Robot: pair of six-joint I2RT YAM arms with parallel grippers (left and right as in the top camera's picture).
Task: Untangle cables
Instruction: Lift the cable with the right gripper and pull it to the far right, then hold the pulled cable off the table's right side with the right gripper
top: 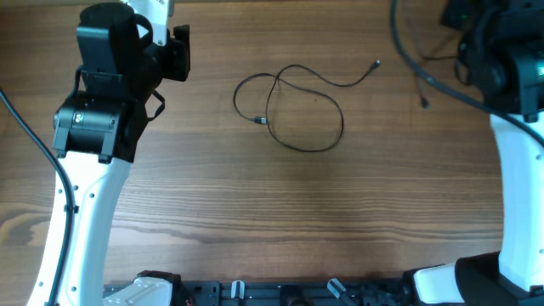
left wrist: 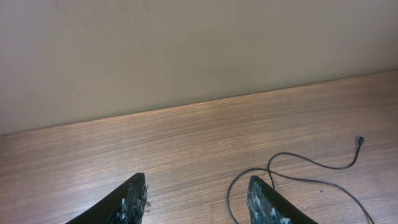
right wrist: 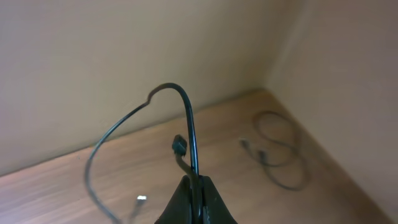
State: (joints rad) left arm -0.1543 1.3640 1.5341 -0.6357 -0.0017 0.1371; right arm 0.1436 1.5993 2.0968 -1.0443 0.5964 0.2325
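One thin black cable [top: 293, 110] lies on the table's middle in a loose loop that crosses itself. Its plug ends are at the right [top: 377, 62] and at the loop's left edge. My left gripper [left wrist: 196, 182] is open with bare wood between its fingers, and the same cable [left wrist: 298, 165] lies just past its right finger [left wrist: 264, 199]. My right gripper [right wrist: 196, 185] is shut on a second cable [right wrist: 184, 99], which arches up from the jaws. Its plug [right wrist: 179, 146] hangs close above them. A third, blurred cable [right wrist: 280, 152] lies in the table's far corner.
The left arm [top: 110, 93] stands over the table's back left and the right arm [top: 510, 76] over the back right. A thicker black arm cable [top: 408, 59] sweeps across the right. A beige wall [left wrist: 186, 50] borders the table's far edge.
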